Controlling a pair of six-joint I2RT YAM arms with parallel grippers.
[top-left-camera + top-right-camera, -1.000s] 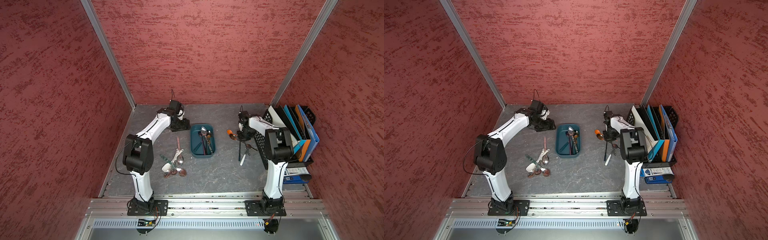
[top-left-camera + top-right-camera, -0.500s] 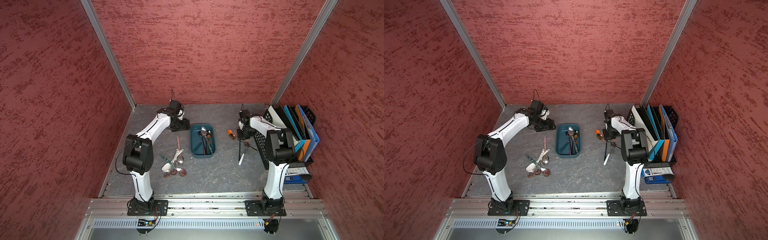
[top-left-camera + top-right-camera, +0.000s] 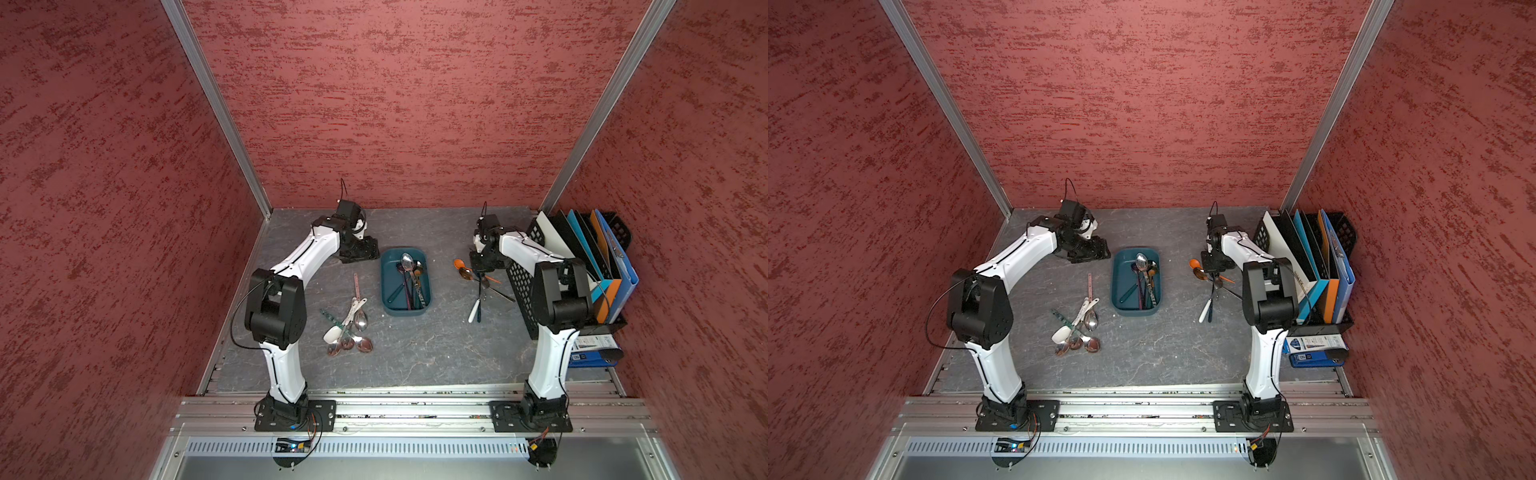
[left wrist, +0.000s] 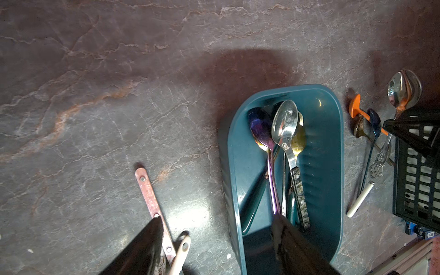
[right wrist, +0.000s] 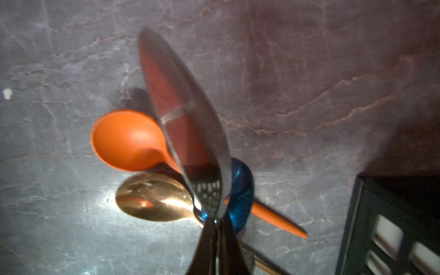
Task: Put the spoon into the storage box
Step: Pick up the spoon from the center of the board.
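One silver spoon (image 5: 185, 119) now sits clamped in the right pincer (image 5: 217, 222).

Overhead pair; wrists close above table (image 4: 95, 95)

Dim wrist views, spoon (image 5: 185, 119) blurred

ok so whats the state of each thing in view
left tool: open, holding nothing
right tool: shut on steel spoon
steel spoon: pinched near its neck, bowl tilted on edge
storage box: on the table, several spoons inside
orange spoon: lying on the table
spoon pile: loose on the table
file rack: upright, folders in it
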